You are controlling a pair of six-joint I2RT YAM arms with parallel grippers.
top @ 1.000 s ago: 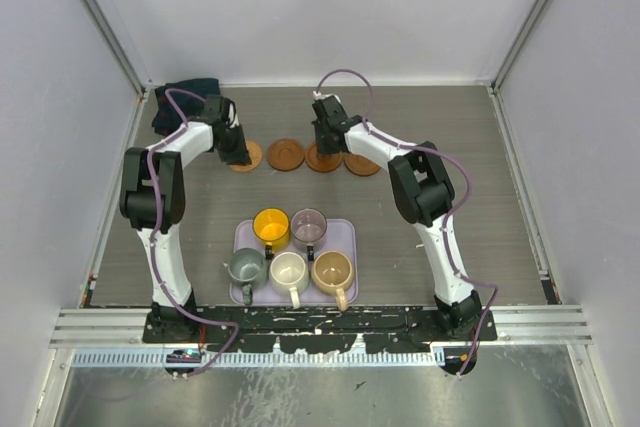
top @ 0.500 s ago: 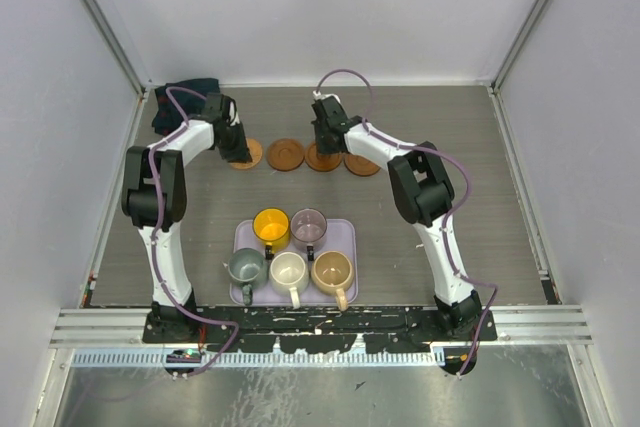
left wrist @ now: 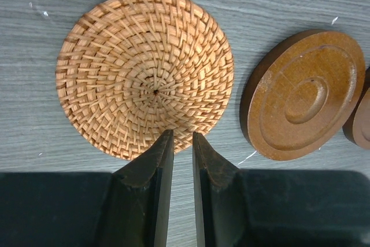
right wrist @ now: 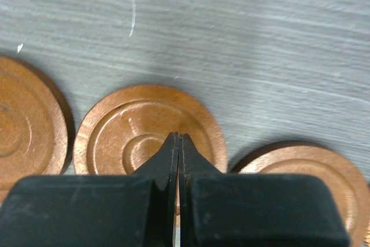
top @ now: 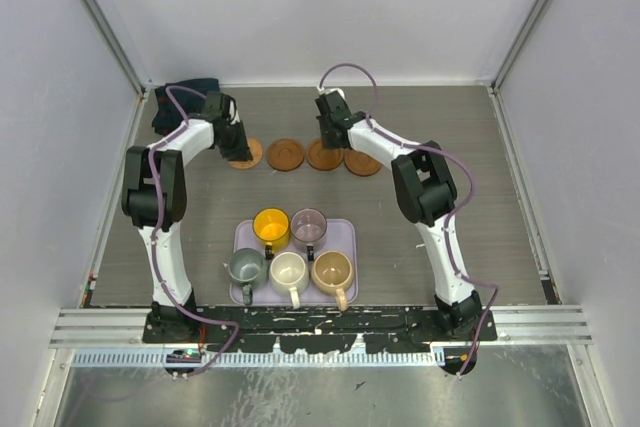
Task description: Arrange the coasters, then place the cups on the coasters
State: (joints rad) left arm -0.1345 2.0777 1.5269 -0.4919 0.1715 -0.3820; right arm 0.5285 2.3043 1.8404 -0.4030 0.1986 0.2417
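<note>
Several coasters lie in a row at the back of the table: a woven one (top: 246, 155) (left wrist: 144, 73), then ringed wooden ones (top: 286, 154) (top: 324, 156) (top: 361, 163). My left gripper (top: 238, 145) (left wrist: 182, 137) hangs over the woven coaster's near edge, shut to a thin slit with nothing in it. A wooden coaster (left wrist: 303, 93) lies to its right. My right gripper (top: 333, 135) (right wrist: 178, 137) is shut, tips over the centre of a wooden coaster (right wrist: 150, 131), with neighbours (right wrist: 23, 120) (right wrist: 300, 172) either side. The cups stand on the tray: yellow (top: 271, 224), mauve (top: 309, 223), grey-green (top: 245, 267), cream (top: 289, 271), tan (top: 332, 270).
The lavender tray (top: 346, 237) sits at the near middle between the arm bases. A dark cloth (top: 190, 92) lies in the back left corner. White walls close the table on three sides.
My right gripper has shifted slightly back and to the right over the coaster row. The left gripper and the coasters have hardly moved.
</note>
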